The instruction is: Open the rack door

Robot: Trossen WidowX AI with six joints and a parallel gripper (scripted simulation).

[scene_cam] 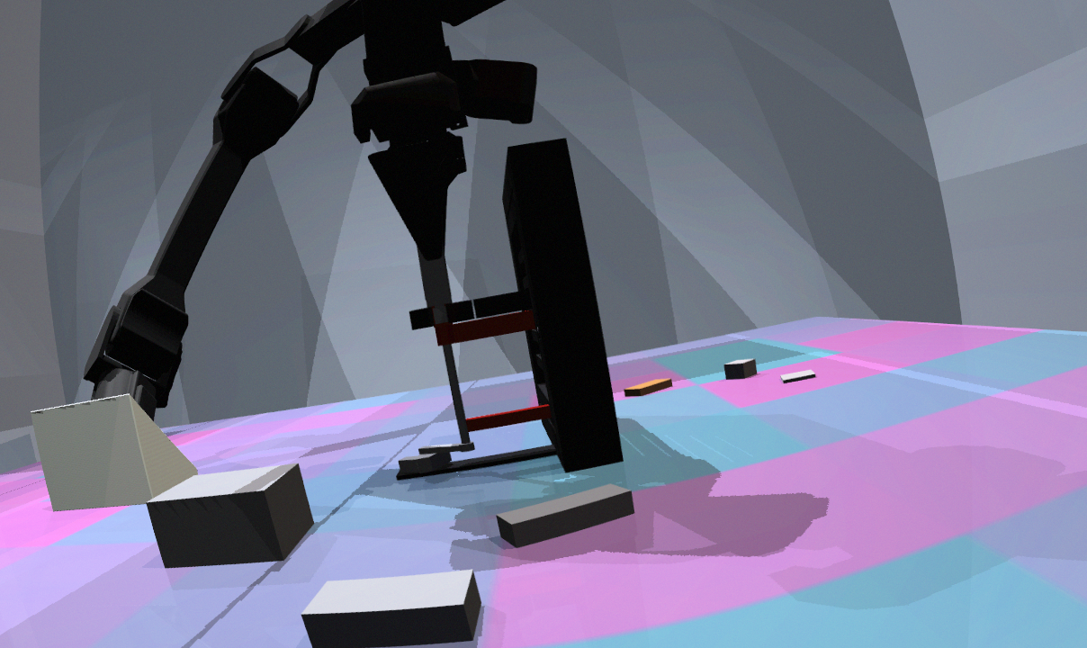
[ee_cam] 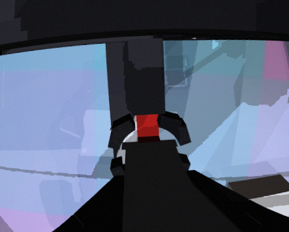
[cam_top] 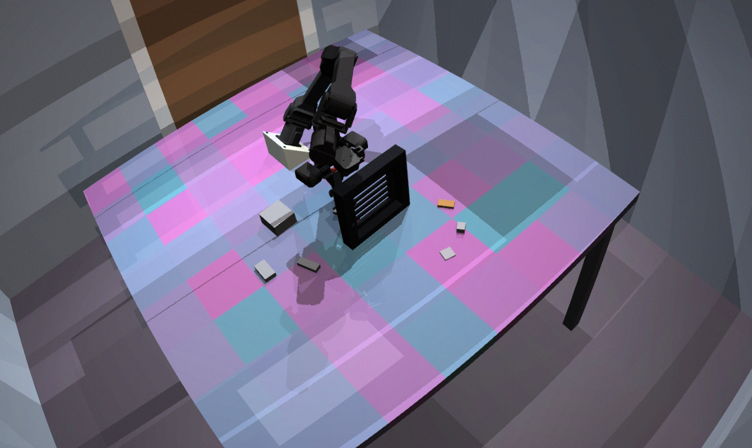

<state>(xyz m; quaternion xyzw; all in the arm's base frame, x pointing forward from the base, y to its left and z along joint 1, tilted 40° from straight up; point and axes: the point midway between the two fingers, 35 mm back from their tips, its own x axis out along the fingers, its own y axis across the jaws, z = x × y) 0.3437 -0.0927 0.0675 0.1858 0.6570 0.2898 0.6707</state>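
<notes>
The black frame (cam_top: pixel 403 178) (scene_cam: pixel 563 306) stands upright on the table (cam_top: pixel 289 401) (scene_cam: pixel 893 451). The slatted door sits inside it and looks shut; nothing is seen swung out. The upright handle (scene_cam: pixel 435 282) (ee_cam: pixel 149 187) stands off the door's face, dark with a red stripe that now barely shows. Red bars (scene_cam: pixel 490 327) (scene_cam: pixel 508 417) run between the handle rod and the frame. My gripper (scene_cam: pixel 429 251) (ee_cam: pixel 155 183) points down and is shut on the handle's upper part, one finger on each side. In the top view, arm and frame largely hide the handle.
A large grey block (cam_top: pixel 277 216) (scene_cam: pixel 217 516), a pale flat block (cam_top: pixel 264 269) (scene_cam: pixel 390 606) and a dark bar (cam_top: pixel 308 264) (scene_cam: pixel 565 516) lie on the handle's side. An orange bar (cam_top: pixel 446 203) (scene_cam: pixel 648 387) and two small grey pieces lie beyond the frame. A pale wedge (cam_top: pixel 285 151) (scene_cam: pixel 96 454) stands beside the arm.
</notes>
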